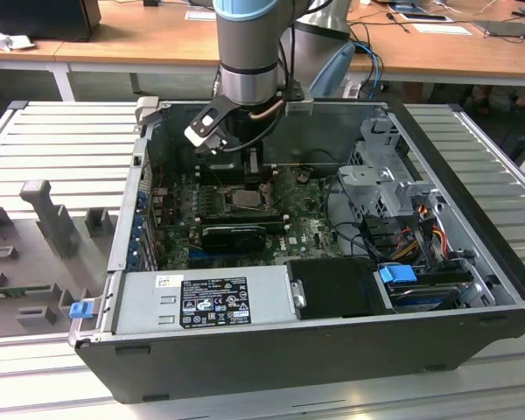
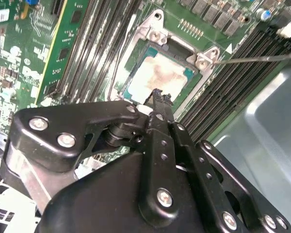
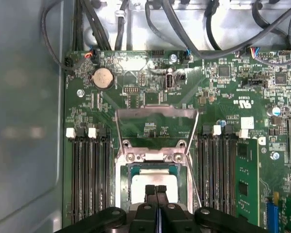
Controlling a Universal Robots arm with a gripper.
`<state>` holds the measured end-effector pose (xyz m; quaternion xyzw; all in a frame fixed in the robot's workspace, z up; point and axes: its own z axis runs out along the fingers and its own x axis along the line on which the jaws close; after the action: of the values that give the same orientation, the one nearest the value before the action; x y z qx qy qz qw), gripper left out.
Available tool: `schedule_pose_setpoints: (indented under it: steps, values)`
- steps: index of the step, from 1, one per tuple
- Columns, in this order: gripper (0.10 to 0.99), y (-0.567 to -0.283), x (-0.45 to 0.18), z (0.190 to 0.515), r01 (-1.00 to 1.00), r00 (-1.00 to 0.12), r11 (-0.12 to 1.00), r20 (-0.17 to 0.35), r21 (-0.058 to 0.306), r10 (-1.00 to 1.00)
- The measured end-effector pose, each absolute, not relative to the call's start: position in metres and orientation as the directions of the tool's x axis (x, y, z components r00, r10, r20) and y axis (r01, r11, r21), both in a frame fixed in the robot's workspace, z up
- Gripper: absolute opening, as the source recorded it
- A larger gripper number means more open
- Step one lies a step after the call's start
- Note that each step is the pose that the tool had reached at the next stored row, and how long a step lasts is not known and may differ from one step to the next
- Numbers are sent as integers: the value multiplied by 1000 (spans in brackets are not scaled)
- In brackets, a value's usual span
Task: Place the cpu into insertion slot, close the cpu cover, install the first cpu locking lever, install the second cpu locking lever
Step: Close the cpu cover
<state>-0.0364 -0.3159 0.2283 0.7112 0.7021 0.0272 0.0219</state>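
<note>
First wrist view has the cpu (image 3: 137, 189) lying flat inside the insertion slot (image 3: 150, 167), a single small square chip with a pale tan-grey face. In the second wrist view the cpu (image 2: 160, 73) shows a darker, smudged patch across the middle of that face. The slot is one square, dark-rimmed socket set in the green board. One cpu cover (image 3: 156, 113), a thin silver frame, stands raised from its hinge at the slot's edge, and the board shows through its big square window, so the chip lies uncovered. The pincer (image 3: 156, 190) hangs directly over the cpu with its two black fingertips pressed together and nothing between them; in the second wrist view the pincer (image 2: 160, 97) tip sits at the near edge of the chip, though whether it touches cannot be told. One thin metal lever rod (image 2: 254, 58) runs away from a corner of the socket across the memory slots (image 2: 233, 82). Two banks of these long black slots flank the socket, one on each side. One round silver coin cell (image 3: 103, 77) sits beyond the raised cover. In the exterior view the arm (image 1: 249, 52) reaches down into one open computer case (image 1: 507, 289), which lies on a grey slatted desk (image 1: 61, 131), with one silver power supply (image 1: 206, 297) along the case's near side.
</note>
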Motion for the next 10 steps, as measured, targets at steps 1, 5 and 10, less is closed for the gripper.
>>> schedule_pose_setpoints:
  steps: [1,5,10]
  values:
    - [106,-316,-35,228,998,13,-13,8,69,1000]
    - [106,-316,-26,228,998,14,-14,8,64,1000]
    - [106,-316,-26,236,998,14,-14,8,64,1000]
